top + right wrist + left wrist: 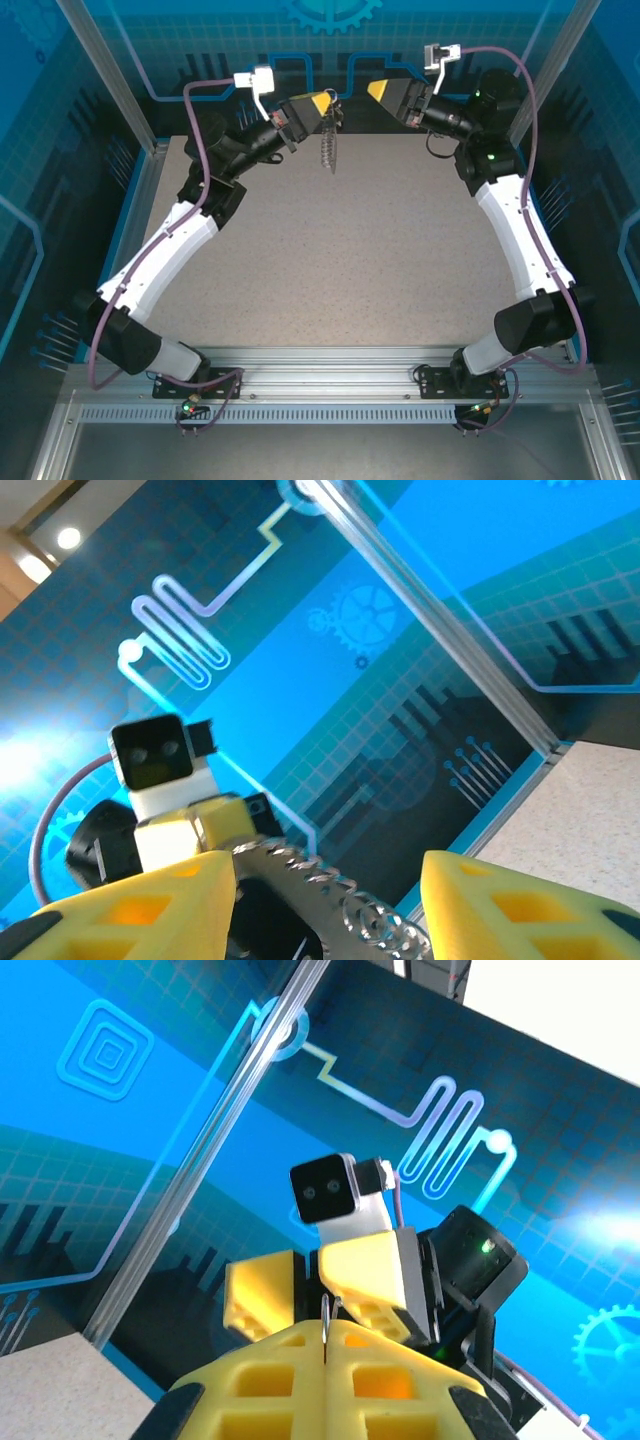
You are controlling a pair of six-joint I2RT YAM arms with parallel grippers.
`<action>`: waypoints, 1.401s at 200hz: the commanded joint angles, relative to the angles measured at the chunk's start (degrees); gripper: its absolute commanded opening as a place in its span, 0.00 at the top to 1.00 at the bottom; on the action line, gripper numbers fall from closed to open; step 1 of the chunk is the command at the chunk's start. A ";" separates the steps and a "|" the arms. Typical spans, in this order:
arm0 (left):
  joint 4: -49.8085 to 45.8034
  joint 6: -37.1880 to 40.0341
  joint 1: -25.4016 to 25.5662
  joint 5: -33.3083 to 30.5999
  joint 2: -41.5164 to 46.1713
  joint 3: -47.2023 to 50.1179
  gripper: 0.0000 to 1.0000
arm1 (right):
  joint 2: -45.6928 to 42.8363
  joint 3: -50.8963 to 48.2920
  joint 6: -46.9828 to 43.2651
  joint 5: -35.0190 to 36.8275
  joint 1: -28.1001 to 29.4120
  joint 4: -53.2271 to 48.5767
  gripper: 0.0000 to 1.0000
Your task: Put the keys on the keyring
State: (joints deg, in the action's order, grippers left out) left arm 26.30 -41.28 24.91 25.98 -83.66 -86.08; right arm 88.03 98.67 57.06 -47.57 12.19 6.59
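Observation:
My left gripper (323,104) is raised over the table's far edge and is shut on the keyring. A silvery chain (328,148) hangs straight down from its yellow fingers. In the left wrist view a thin wire ring (326,1310) sticks up from the closed seam of the left gripper (326,1332). My right gripper (380,92) faces it a short way to the right, open and holding nothing. In the right wrist view the chain (318,873) and its ring cluster (385,927) lie between the spread fingers of the right gripper (328,872), touching neither. The key is hidden.
The speckled table (330,260) lies well below both grippers. Aluminium frame posts (105,70) and blue printed walls (200,40) close in the back and sides. The same kind of post (200,1170) runs well clear of the left gripper.

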 commanded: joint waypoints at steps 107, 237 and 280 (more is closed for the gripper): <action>9.24 -8.27 -1.97 4.96 -6.30 -4.88 1.00 | 3.02 1.87 -5.58 -0.98 6.37 -1.68 0.51; 9.48 -8.83 -1.89 4.79 -7.45 -6.03 1.00 | 3.24 2.05 -9.43 -2.87 5.74 -5.66 1.00; 9.54 -8.57 -1.97 5.02 -7.40 -6.38 1.00 | 1.81 0.22 -12.09 -2.56 6.91 -8.56 1.00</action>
State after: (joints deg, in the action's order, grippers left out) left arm 32.86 -49.65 22.98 29.89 -91.68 -89.86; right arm 91.26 99.15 47.37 -49.76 17.85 0.93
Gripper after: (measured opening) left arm 0.052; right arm 0.042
